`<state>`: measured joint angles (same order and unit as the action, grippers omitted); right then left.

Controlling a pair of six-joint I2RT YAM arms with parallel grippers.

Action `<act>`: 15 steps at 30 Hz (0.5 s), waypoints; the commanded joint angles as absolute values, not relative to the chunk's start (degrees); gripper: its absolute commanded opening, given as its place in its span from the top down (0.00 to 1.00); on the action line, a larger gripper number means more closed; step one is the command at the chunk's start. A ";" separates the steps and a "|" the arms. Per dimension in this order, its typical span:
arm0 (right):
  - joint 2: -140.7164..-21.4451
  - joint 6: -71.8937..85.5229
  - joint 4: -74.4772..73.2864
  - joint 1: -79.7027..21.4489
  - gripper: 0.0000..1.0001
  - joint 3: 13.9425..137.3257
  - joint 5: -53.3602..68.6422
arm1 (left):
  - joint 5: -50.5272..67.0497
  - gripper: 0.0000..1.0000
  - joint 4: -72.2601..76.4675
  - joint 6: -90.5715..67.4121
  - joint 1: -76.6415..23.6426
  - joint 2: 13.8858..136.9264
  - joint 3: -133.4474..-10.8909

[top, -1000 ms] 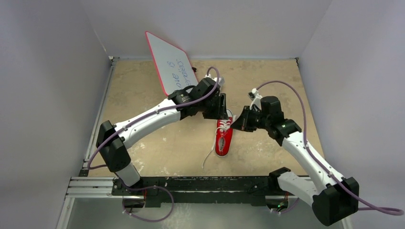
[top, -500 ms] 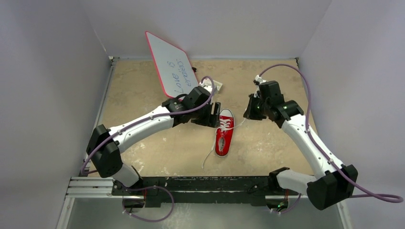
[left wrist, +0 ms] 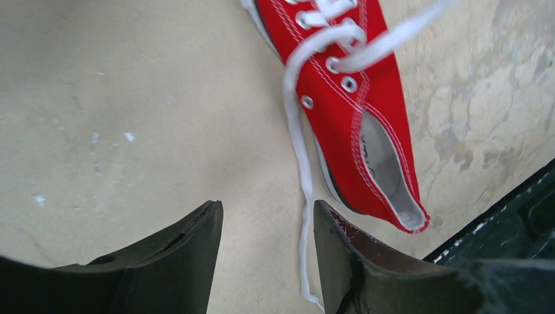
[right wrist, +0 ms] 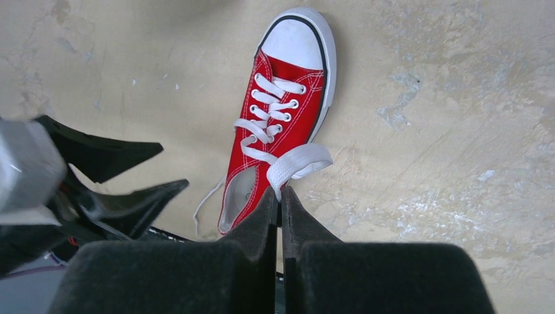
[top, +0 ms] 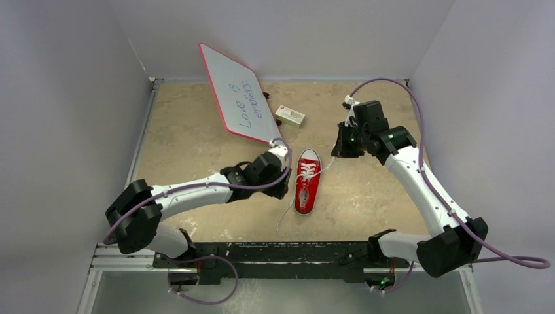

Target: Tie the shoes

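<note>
The red sneaker (top: 305, 186) lies in the middle of the table, white toe cap pointing away from me. My right gripper (top: 336, 155) is right of the toe and shut on one white lace (top: 322, 167), which runs from the eyelets to its tips. In the right wrist view the gripper (right wrist: 280, 194) pinches the folded lace (right wrist: 298, 162) above the shoe (right wrist: 281, 118). My left gripper (top: 283, 188) is open and empty, low beside the shoe's left side. In the left wrist view the other lace (left wrist: 300, 176) trails on the table between its fingers (left wrist: 267, 207), near the right finger (left wrist: 353, 261).
A red-rimmed whiteboard (top: 234, 95) leans at the back left. A small white box (top: 290, 116) lies behind the shoe. The loose lace end (top: 281, 222) trails toward the black rail (top: 262, 252) at the near edge. Walls close in on both sides.
My left gripper has pulled back from over the shoe to low at its near left side, uncovering the white box. My right gripper has drawn its lace away to the far right.
</note>
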<state>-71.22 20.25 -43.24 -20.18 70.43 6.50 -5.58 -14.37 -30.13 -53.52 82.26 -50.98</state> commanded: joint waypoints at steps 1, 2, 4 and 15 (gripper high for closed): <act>-70.71 16.71 -45.24 -19.92 1.00 73.84 8.09 | -13.77 0.47 -6.46 -26.52 -60.52 84.38 -50.02; -70.75 16.08 -45.51 -19.90 1.00 74.02 8.16 | -14.32 0.47 -6.63 -26.95 -61.23 86.07 -50.38; -70.83 15.22 -45.99 -19.91 1.00 74.30 8.15 | -15.40 0.48 -6.62 -27.51 -62.14 88.65 -50.79; -67.72 15.12 -42.20 -19.95 1.00 69.56 9.21 | -17.85 0.60 -4.49 -28.95 -63.63 94.69 -49.56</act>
